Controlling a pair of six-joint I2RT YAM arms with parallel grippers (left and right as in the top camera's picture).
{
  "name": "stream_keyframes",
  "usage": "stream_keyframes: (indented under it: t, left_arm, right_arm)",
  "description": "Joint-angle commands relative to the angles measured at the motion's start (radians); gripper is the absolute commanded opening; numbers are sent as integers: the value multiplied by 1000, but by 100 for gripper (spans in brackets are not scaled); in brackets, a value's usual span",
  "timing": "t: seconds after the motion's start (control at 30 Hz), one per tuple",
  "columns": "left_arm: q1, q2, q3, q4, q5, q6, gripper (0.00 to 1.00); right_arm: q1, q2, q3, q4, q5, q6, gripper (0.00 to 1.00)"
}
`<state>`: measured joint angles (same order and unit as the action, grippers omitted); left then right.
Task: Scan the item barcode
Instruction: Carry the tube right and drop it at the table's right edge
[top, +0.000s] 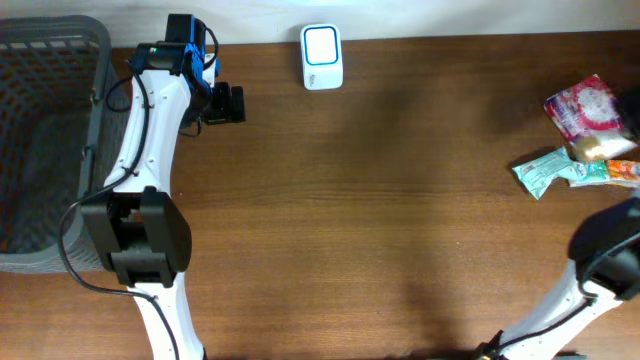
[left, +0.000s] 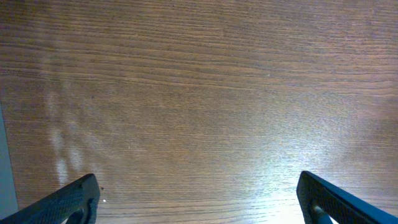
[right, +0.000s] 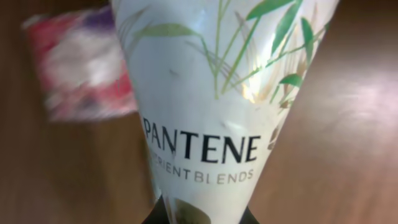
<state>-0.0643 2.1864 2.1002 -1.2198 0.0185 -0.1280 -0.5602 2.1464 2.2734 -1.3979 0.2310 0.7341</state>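
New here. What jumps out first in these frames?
The Pantene pack fills the right wrist view, pinched in the right gripper. Overhead, a white scanner sits top centre, with a grey basket at left and packets at right.

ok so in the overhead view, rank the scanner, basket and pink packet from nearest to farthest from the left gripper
From the left gripper:
1. scanner, just right of it, toward the table's back edge
2. basket, off to its left at the table's end
3. pink packet, far right side
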Motion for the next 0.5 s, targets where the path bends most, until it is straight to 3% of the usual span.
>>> stream_keyframes:
  t: [0.0,0.4,0.47]
  left_arm:
    - [2,0,12,-1,8,-10,99]
    - [2,0,12,-1,8,-10,99]
    - [6,0,12,-2,8,-10,99]
  right_arm:
    - [-75,3,-31,5,42,12,4]
    - [-126,3,-433,371,-6,0,4]
    - [-127,3,-441,380,-7,0,34]
